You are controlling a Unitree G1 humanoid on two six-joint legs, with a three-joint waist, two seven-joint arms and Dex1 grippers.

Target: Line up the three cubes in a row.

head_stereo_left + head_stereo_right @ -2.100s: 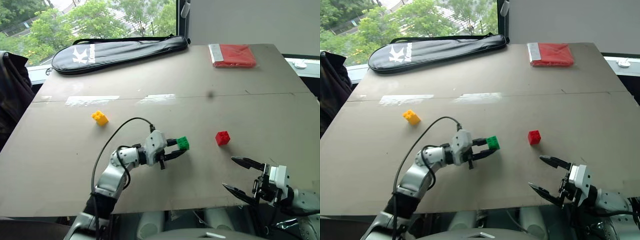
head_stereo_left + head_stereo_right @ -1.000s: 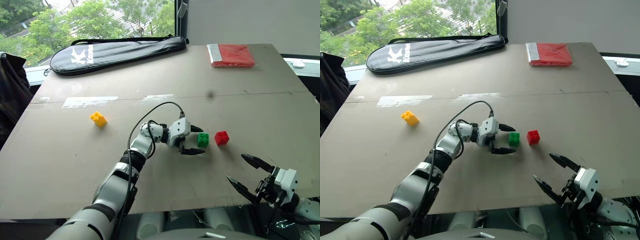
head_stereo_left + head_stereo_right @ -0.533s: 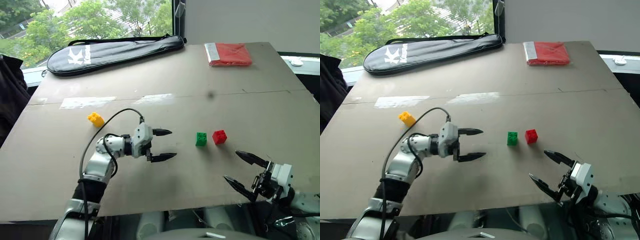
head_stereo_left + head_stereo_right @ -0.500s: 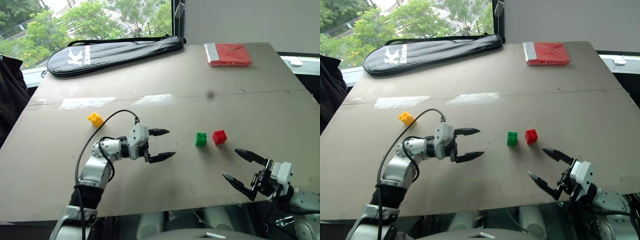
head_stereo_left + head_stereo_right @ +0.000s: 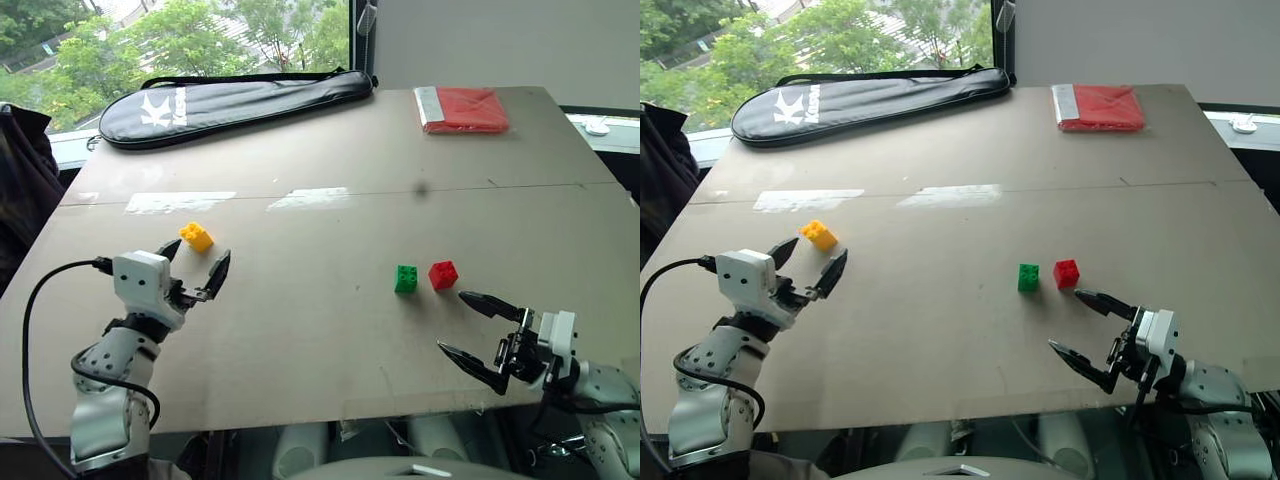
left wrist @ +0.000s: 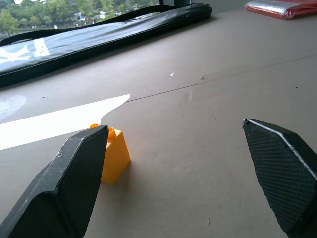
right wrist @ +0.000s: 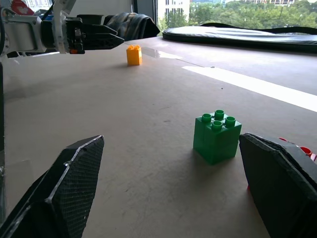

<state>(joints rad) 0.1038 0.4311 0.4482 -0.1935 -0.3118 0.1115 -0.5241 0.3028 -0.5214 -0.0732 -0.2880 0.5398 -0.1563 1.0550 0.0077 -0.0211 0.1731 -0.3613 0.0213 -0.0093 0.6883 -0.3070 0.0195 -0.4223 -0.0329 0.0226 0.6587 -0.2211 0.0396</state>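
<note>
The green cube (image 5: 405, 278) and the red cube (image 5: 443, 275) stand side by side, a small gap between them, at the table's centre right. The yellow cube (image 5: 197, 236) stands alone at the left. My left gripper (image 5: 198, 258) is open and level, its fingertips just short of the yellow cube. In the left wrist view the yellow cube (image 6: 115, 153) sits close beyond one finger (image 6: 74, 183). My right gripper (image 5: 451, 320) is open near the front edge, just in front of the red cube, holding nothing. The green cube (image 7: 217, 136) stands ahead of its jaws.
A long black racket bag (image 5: 235, 100) lies across the far left of the table (image 5: 320, 350). A flat red packet (image 5: 465, 110) lies at the far right. A dark garment (image 5: 25, 180) hangs off the table's left side.
My left gripper carried the green cube over beside the red one and let it go. It then swung left, open, to the yellow cube. My right gripper has barely moved.
</note>
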